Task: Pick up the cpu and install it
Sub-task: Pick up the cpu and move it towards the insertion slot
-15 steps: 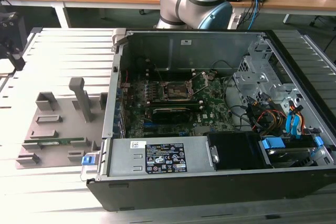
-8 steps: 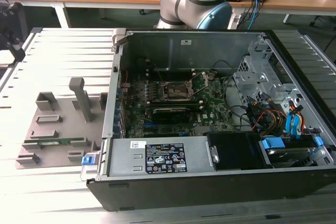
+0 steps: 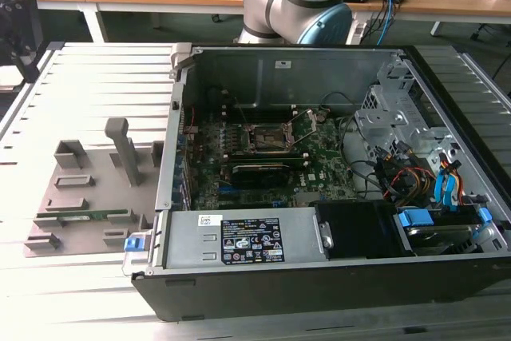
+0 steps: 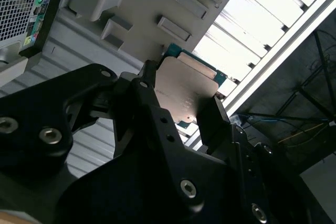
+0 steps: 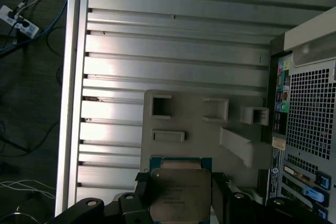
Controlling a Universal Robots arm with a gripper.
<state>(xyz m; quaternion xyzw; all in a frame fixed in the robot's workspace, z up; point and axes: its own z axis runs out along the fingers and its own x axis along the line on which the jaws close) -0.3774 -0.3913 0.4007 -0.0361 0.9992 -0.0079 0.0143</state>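
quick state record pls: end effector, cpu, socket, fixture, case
end effector: shut on cpu, one finger on each side
cpu: held, silvery plate facing the camera in both wrist views
fixture: grey, on slatted table, at the exterior view's left of the case
case: open, board exposed
socket: on the board, centre looks dark

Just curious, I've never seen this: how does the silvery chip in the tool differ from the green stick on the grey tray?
The cpu is square with a dull silvery top; the memory stick is long, narrow and green. The cpu is clamped in the tool; the memory stick lies untouched on the grey tray. Both are thin and flat.
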